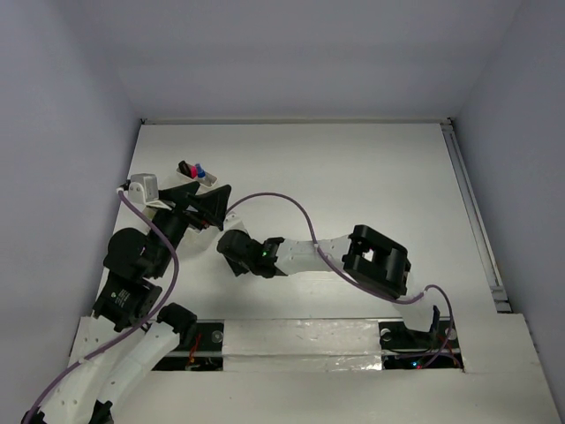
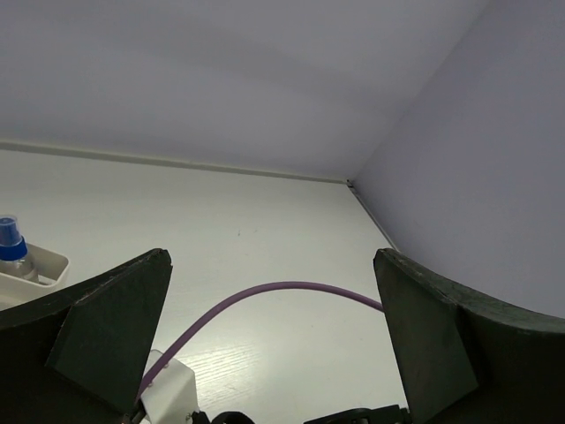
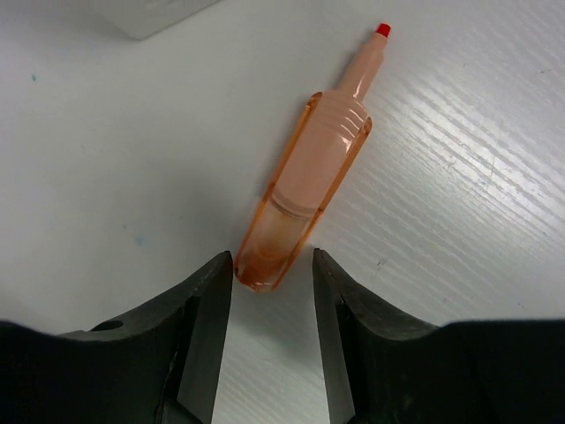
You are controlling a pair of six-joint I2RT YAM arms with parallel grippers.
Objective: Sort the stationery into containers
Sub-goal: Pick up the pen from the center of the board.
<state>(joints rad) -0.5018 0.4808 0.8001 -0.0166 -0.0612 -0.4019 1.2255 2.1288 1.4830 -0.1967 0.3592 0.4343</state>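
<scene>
An orange highlighter (image 3: 313,168) lies flat on the white table, its red tip pointing away. Its rear end sits between the fingertips of my right gripper (image 3: 272,265), close against the left finger with a gap on the right; the jaws stand apart, gripping nothing. In the top view the right gripper (image 1: 231,252) points down at the table left of centre and hides the highlighter. The containers (image 1: 196,174) hold red, black and blue pieces at the back left. My left gripper (image 1: 207,201) hovers beside them, wide open and empty (image 2: 272,265). A blue-capped piece (image 2: 11,240) stands in a bin (image 2: 44,269).
A purple cable (image 2: 265,296) arcs across the left wrist view between the fingers. A white bin corner (image 3: 150,13) shows at the top left of the right wrist view. Walls close in the table at the back and on both sides; a rail (image 1: 472,212) runs along the right edge.
</scene>
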